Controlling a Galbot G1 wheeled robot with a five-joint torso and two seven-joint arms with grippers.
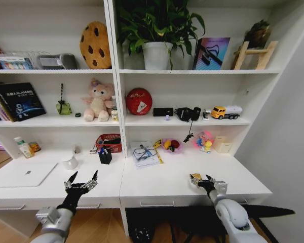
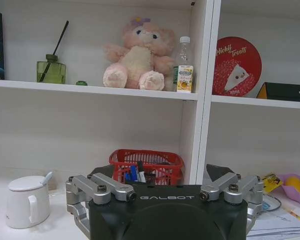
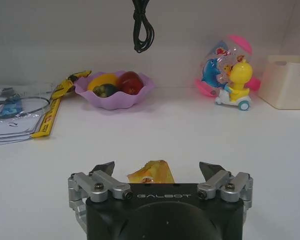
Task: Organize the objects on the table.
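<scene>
So the right tool sits low at the bench front edge, fingers spread wide around a small yellow wedge lying between them, untouched, probably lined up to pinch it. Left tool hovers released near the silver laptop, likely just waiting.

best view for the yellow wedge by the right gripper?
Right wrist view: the yellow wedge lies on the table between the open fingers of the right gripper. In the head view it is a small speck.
</scene>
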